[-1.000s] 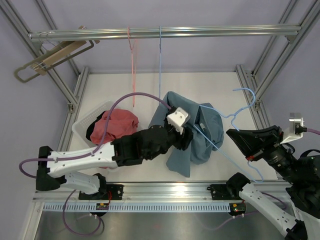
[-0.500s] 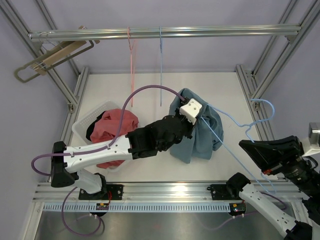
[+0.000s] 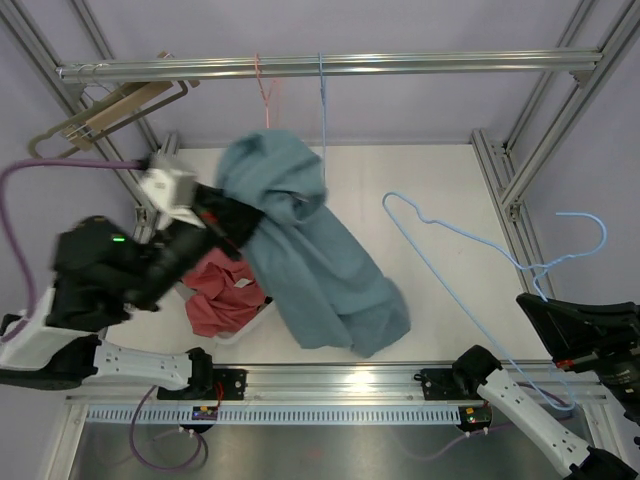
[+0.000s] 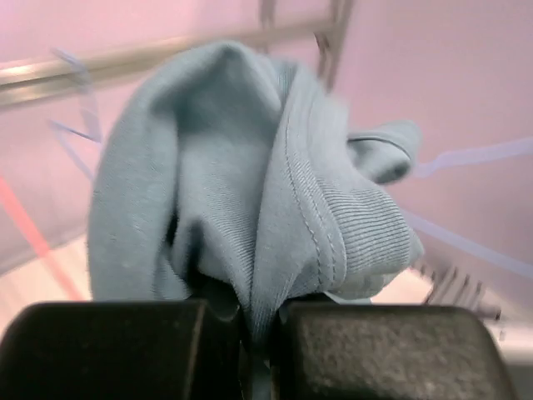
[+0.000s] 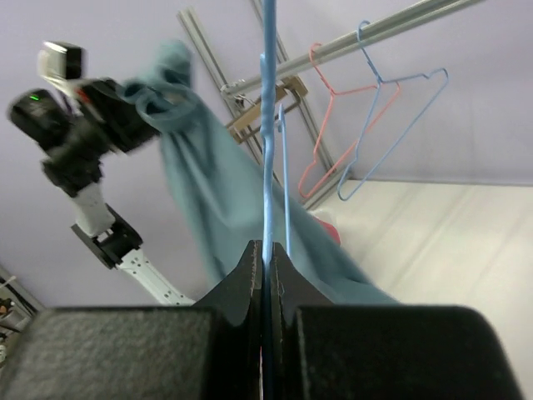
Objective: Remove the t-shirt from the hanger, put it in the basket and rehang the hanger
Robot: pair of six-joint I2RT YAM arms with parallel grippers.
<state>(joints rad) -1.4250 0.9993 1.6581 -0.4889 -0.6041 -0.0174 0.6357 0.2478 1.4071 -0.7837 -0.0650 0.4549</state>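
The blue-grey t-shirt [image 3: 310, 260] hangs in a long drape from my left gripper [image 3: 232, 215], which is raised high at the left and shut on a fold of its ribbed hem [image 4: 333, 242]. The cloth fills the left wrist view, pinched between the pads at my left gripper [image 4: 260, 333]. The light blue wire hanger [image 3: 470, 235] is bare and apart from the shirt, stretched across the right side. My right gripper [image 5: 266, 267] is shut on the hanger's wire [image 5: 268, 125] and sits at the near right [image 3: 540, 310].
A white basket [image 3: 240, 332] with a red garment [image 3: 220, 295] stands under the left arm. A metal rail [image 3: 400, 65] across the back carries a red hanger [image 3: 265, 90], a blue hanger [image 3: 322, 95] and a wooden hanger [image 3: 110, 112]. Frame posts stand at the right [image 3: 520, 170].
My left gripper shut on the shirt, then swung up and to the left, dragging the shirt off the hanger. My right gripper drew the hanger to the right and nearer.
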